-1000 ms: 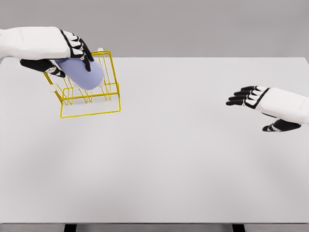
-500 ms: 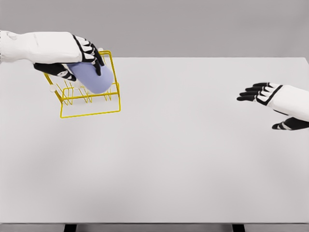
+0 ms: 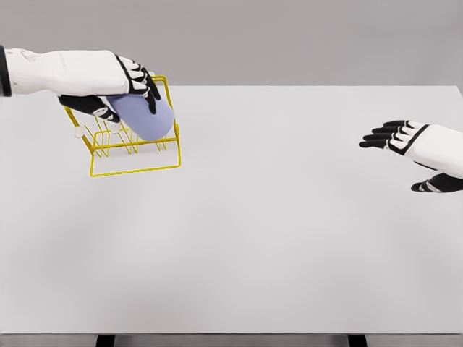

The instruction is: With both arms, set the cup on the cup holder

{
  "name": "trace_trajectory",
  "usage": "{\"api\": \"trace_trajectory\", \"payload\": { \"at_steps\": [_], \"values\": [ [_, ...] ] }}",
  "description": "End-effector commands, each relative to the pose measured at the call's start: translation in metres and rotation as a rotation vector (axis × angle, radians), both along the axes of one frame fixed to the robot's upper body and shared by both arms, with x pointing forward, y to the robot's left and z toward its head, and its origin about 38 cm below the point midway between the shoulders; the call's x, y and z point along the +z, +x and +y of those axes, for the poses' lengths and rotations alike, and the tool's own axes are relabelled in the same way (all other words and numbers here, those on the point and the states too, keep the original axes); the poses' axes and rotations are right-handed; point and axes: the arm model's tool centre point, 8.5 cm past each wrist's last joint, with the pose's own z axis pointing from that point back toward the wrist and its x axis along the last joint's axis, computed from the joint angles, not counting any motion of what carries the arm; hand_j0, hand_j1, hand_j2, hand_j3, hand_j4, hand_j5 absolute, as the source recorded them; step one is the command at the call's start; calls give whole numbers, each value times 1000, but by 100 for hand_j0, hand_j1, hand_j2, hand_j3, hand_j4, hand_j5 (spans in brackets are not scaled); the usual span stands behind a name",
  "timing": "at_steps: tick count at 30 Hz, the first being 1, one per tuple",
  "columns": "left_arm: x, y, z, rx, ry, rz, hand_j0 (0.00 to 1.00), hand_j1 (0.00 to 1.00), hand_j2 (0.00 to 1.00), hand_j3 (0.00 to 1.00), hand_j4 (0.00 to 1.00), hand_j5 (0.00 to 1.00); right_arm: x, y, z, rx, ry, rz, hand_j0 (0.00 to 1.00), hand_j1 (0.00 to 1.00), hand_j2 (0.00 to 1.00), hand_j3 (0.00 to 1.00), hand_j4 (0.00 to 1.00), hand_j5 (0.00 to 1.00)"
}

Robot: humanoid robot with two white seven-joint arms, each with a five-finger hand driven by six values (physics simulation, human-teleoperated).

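Head view has my left hand [image 3: 119, 83] fingers grasping the lavender cup [image 3: 145, 119] inside the yellow wire cup holder [image 3: 134, 163] far left on the desk [image 3: 289, 231], right hand [image 3: 405, 141] released far right; next I judge seating, then letting go.

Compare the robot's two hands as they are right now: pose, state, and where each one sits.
The left hand is curled around the pale lavender cup, holding it tilted at the yellow wire cup holder; the right hand holds nothing, its fingers spread. The left hand is at the white table's far left corner; the right hand hovers near the right edge. Both are white with black fingers.
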Motion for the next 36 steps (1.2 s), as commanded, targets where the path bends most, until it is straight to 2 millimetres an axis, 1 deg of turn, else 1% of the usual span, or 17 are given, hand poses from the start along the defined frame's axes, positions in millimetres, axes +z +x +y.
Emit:
{"api": "trace_trajectory", "payload": {
  "at_steps": [1,2,3,4,5,7,14,15,17,18,21,22,23,24,27,31,36],
  "values": [
    [-1,3,-1,5,-4,2,58,58,58,58,58,58,1,0,0,-2,8,0,100,100,100,100,100,100],
    [-2,3,-1,6,2,-1,67,67,67,67,67,67,1,0,0,-2,10,-1,100,100,100,100,100,100],
    [-2,3,-1,7,4,-2,80,80,80,80,80,80,1,0,0,-3,13,-4,100,100,100,100,100,100],
    [-2,3,-1,8,8,-4,88,88,88,88,88,88,1,0,0,-3,13,-4,100,100,100,100,100,100],
    [-3,3,-1,8,10,-3,90,90,90,90,90,90,1,0,1,-2,13,-2,100,100,100,100,100,100],
    [-3,3,-1,8,10,-4,94,94,94,94,94,94,0,0,1,-1,11,2,100,100,100,100,100,100],
    [2,-1,-3,-5,10,-16,96,96,96,96,96,96,-5,-2,-1,-1,-2,21,100,100,100,100,100,100],
    [7,-11,-10,-44,7,-28,97,97,97,97,97,97,-5,-3,-1,-1,-2,22,100,100,100,100,100,100],
    [24,-29,-2,-57,3,-53,100,100,100,100,100,100,-6,-3,-1,-1,-2,25,100,100,100,100,100,100],
    [27,-35,-1,-69,-15,-44,100,100,100,100,100,100,-8,-4,-1,-2,-2,30,100,100,100,100,100,100],
    [40,-54,6,-99,-178,70,100,100,100,100,100,100,-8,-4,-1,-3,-1,30,100,100,100,100,100,100],
    [37,-56,6,-105,-207,98,100,100,100,100,100,100,-8,-4,-1,-3,-1,30,100,100,100,100,100,100],
    [32,-65,5,-127,-279,171,100,100,100,100,100,100,-8,-4,-1,-2,0,30,100,100,100,100,100,100],
    [25,-71,10,-121,-317,230,100,100,100,100,100,100,-9,-4,-1,-2,2,30,100,100,100,100,100,100],
    [-18,-82,16,-96,-464,447,100,100,100,100,100,100,-7,-4,-2,-4,-1,28,100,100,100,100,100,100],
    [-59,-92,22,-52,-478,561,100,100,100,100,100,100,-6,-4,-3,-5,-7,28,100,100,100,100,100,100],
    [-77,-98,24,-37,-475,606,100,100,100,100,100,100,-7,-4,-2,-4,-1,28,100,100,100,100,100,100]
  ]
}}
